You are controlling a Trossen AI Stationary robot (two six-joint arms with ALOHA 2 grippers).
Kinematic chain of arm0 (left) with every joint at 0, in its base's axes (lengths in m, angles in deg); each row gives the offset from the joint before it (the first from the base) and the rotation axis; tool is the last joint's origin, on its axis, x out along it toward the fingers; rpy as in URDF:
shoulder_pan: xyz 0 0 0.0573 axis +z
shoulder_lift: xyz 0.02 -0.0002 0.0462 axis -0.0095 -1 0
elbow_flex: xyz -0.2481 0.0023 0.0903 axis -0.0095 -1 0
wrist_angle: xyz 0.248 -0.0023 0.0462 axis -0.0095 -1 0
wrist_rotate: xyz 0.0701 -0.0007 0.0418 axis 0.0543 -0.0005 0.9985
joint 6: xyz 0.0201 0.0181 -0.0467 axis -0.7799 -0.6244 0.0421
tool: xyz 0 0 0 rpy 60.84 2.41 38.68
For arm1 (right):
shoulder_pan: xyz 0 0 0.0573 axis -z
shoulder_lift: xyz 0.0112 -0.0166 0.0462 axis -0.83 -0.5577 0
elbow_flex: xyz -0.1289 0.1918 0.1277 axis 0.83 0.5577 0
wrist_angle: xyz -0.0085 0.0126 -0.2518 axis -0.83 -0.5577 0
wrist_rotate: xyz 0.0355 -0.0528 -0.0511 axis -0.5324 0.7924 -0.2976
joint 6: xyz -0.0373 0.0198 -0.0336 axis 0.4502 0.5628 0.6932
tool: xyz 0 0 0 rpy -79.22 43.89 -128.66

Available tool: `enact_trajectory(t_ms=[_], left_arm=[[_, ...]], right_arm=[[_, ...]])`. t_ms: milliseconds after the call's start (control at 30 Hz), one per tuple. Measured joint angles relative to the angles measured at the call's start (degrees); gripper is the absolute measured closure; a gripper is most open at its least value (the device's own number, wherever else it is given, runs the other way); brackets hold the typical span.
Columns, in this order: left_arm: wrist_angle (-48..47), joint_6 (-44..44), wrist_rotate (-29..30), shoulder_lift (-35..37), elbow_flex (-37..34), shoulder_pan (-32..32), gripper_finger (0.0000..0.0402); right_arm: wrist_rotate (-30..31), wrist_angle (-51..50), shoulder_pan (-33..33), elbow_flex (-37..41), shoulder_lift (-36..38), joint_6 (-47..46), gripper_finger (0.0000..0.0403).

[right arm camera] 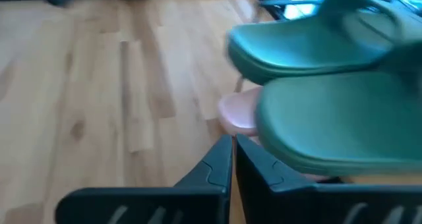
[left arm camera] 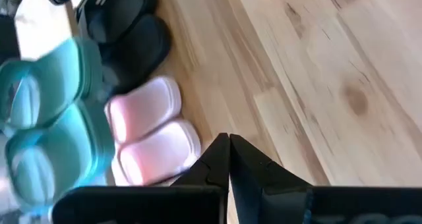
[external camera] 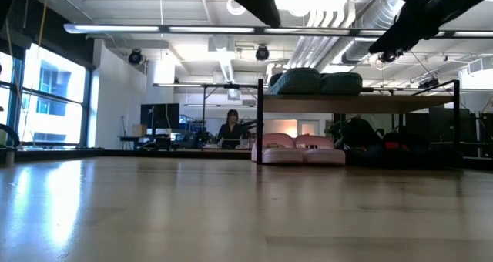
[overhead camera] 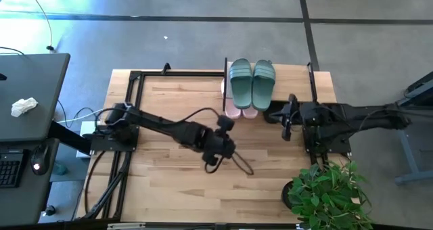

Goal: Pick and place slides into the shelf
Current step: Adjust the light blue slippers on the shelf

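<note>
The shelf [external camera: 362,104] stands at the table's far side, right of the middle. Two teal-green slides [overhead camera: 252,83] lie side by side on its top board. Two pale pink slides [left arm camera: 153,135] rest on the table under the board, with two black slides [left arm camera: 128,33] to their right. My left gripper [left arm camera: 229,145] hangs shut and empty over the table in front of the pink slides' toes, above the table's middle [overhead camera: 229,149]. My right gripper [right arm camera: 233,145] is also shut and empty. It is held near the shelf's right end, above the black slides.
A bare black metal frame [overhead camera: 135,78] stands along the table's far left. A potted plant [overhead camera: 325,189] fills the near right corner. A dark desk [overhead camera: 27,88] lies left of the table. A person [external camera: 231,127] sits far beyond it. Bare wood [overhead camera: 176,182] spans the near middle.
</note>
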Motion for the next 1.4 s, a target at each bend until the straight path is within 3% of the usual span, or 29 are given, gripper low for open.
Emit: enact_trajectory(t_ms=[267,433,967,1400], left_arm=[[-6.60,5.97,5.40,2.48,0.01,-5.01,0.0401],[-6.28,6.40,4.82,2.53,-0.88,-4.88,0.0401],[-0.91,7.70,5.44,2.44,-9.09,-3.22,0.0401],[4.25,7.24,4.05,2.38,-12.24,-1.49,0.0401]], right_arm=[[-8.22,0.16,12.93,-0.24,-1.12,1.98,0.0400],[-16.30,-0.09,15.24,-0.24,-6.09,1.93,0.0402],[-13.83,6.37,14.00,-0.24,-15.26,1.96,0.0403],[-10.53,5.54,13.98,-0.22,-14.95,1.50,0.0403]])
